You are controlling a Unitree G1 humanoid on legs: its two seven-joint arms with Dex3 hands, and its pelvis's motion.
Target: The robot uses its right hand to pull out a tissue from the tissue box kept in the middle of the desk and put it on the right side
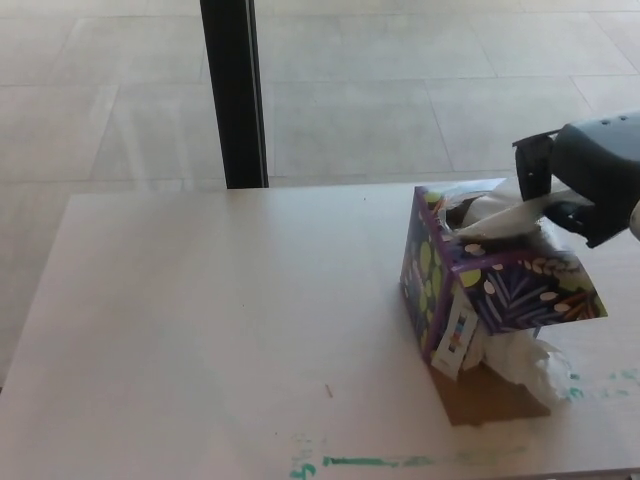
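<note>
A black post [233, 92] stands upright on the tiled floor [400, 90]. Green marks [360, 462] streak the near edge
</note>
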